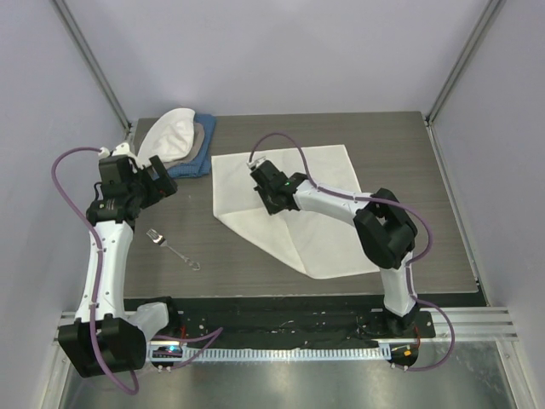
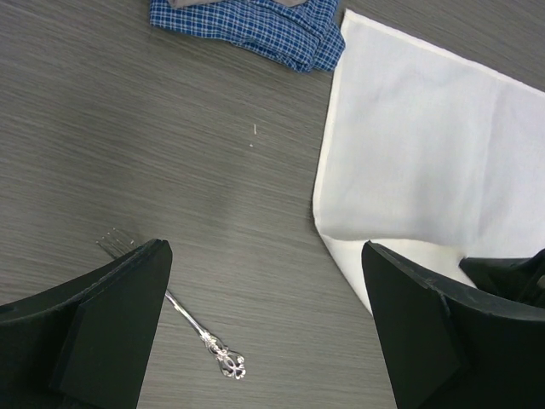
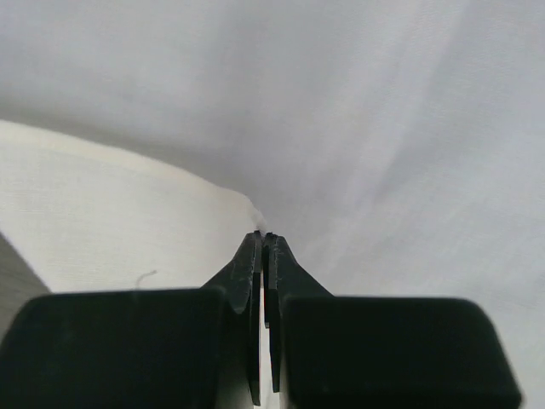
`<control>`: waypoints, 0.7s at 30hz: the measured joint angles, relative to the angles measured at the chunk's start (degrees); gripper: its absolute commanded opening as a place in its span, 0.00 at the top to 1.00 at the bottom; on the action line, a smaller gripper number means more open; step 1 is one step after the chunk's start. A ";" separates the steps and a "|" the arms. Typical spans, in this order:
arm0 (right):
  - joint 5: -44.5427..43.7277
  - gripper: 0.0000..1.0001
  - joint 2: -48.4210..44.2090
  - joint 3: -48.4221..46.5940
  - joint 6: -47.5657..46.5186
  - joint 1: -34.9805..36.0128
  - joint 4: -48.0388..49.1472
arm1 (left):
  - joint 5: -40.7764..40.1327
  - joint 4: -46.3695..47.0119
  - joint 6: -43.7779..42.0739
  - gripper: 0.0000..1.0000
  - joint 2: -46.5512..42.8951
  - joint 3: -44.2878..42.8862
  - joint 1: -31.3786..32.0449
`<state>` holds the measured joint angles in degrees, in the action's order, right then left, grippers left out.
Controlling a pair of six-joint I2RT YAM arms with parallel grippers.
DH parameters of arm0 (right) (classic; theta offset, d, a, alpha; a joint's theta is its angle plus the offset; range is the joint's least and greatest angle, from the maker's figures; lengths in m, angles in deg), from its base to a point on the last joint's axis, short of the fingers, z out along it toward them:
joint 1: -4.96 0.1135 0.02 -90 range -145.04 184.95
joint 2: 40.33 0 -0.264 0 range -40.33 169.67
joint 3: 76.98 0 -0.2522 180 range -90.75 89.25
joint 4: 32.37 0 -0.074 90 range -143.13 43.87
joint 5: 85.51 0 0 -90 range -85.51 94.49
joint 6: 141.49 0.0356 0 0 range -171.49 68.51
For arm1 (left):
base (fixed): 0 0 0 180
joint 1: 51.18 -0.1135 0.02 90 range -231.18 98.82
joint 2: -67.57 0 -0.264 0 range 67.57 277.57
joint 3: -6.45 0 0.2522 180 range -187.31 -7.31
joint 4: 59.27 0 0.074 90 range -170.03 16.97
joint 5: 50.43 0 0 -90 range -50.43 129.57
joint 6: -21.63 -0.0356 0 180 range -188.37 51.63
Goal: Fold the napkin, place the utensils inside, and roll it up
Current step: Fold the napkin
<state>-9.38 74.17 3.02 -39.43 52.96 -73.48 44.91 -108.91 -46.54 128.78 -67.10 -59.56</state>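
The cream napkin (image 1: 324,221) lies on the dark table, its near left part lifted into a fold. My right gripper (image 1: 259,171) is over that part, shut on a pinch of napkin cloth (image 3: 383,128) at its fingertips (image 3: 258,247); a lower layer shows to the left. The silver fork (image 1: 174,250) lies on bare table left of the napkin. My left gripper (image 1: 160,183) is open and empty above the table, with the fork's ornate handle (image 2: 223,358) between and below its jaws. The tines are partly hidden by the left finger (image 2: 111,315). The napkin's left edge (image 2: 426,153) shows at right.
A stack of white, tan and blue checked cloths (image 1: 180,141) sits at the far left corner; its blue edge also shows in the left wrist view (image 2: 255,21). Walls enclose the table on three sides. Bare table lies between the fork and the napkin.
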 measured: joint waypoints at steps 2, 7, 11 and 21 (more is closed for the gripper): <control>-1.25 0.99 0.09 -0.02 -1.60 -2.16 0.22 | 0.02 0.00 0.00 0.00 0.00 0.15 0.00; -3.34 0.99 1.57 -1.14 -4.52 -6.29 1.33 | 0.02 0.00 0.02 0.00 0.00 0.17 0.00; -4.31 0.99 3.76 -3.30 -5.99 -9.42 2.47 | 0.02 0.04 0.04 0.00 0.00 0.26 0.00; -6.27 0.99 10.56 -11.17 -7.91 -16.50 3.54 | 0.33 0.24 0.22 0.00 1.18 0.81 0.00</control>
<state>-15.66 84.72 -8.15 -47.34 36.46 -69.94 45.24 -108.67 -46.33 129.96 -66.29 -59.56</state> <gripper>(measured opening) 0.039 0.996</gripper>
